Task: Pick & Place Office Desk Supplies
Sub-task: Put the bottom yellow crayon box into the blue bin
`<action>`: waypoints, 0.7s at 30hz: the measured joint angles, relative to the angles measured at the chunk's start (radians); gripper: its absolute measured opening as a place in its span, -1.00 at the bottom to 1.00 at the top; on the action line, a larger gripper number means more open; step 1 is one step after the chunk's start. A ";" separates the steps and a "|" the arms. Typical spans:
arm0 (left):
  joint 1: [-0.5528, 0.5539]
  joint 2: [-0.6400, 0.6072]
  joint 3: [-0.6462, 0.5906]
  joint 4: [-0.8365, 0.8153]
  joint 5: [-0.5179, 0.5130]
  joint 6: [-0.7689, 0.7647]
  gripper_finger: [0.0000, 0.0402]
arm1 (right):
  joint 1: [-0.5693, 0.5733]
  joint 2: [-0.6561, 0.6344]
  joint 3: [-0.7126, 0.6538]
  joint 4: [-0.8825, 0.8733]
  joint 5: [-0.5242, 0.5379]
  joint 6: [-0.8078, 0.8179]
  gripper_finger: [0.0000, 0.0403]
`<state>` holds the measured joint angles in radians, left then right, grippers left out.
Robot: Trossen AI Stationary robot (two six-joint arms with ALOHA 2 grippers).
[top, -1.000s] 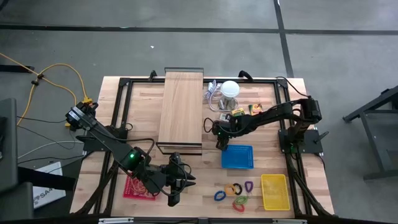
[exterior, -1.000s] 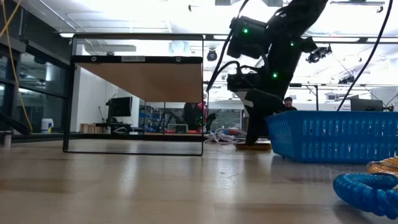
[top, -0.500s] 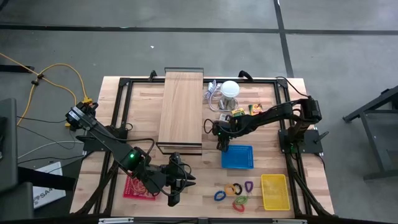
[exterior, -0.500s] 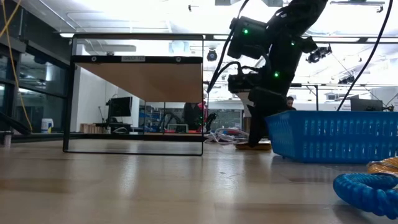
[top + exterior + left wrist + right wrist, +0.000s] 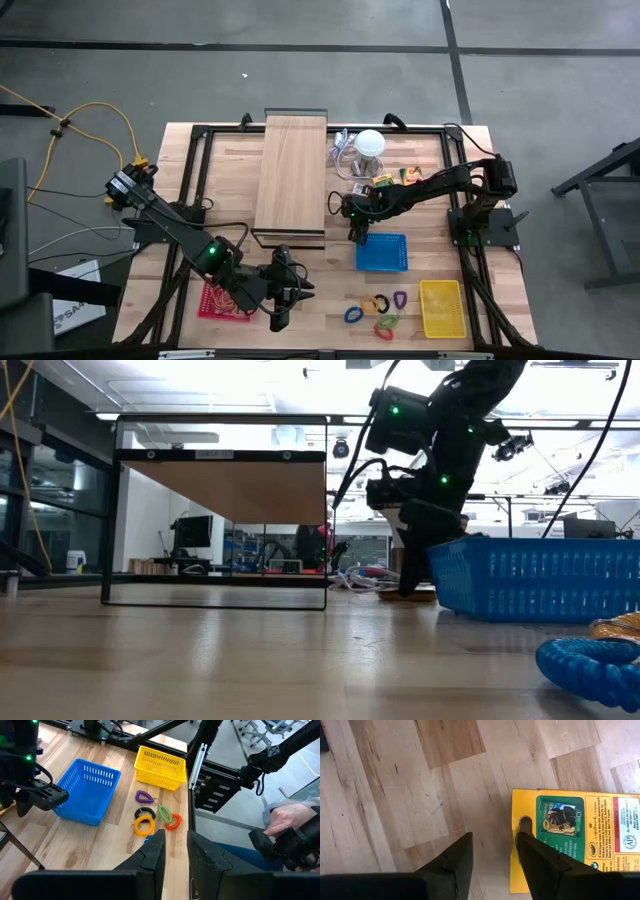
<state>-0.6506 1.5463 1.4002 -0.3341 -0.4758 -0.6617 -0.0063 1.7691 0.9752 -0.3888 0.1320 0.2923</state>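
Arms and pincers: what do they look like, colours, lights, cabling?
Both arms are dark, near-black jointed links. The left arm shows a green status light and ends in the left pincer; the right arm carries black cabling, with green lights near its wrist in the low view. The right pincer has two flat, tapered black fingers.

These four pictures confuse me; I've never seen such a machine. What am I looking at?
Two dark robot arms work at a wooden table. One picture looks straight down, one looks level across the tabletop, and two come from cameras on the arms' wrists. The left claw hangs near the front edge, slightly open, holding nothing. The right claw is open, just above a yellow pack, one finger over its edge. Also there: a blue basket, a yellow basket, coloured clips, a red basket, a wooden board and a white ball.
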 joint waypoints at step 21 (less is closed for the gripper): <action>0.000 0.000 0.000 0.000 0.000 0.000 -0.62 | -0.036 0.000 0.000 0.003 -0.054 0.075 -0.29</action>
<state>-0.6506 1.5463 1.4001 -0.3342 -0.4758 -0.6617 -0.0422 1.7691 0.9752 -0.3859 0.0776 0.3675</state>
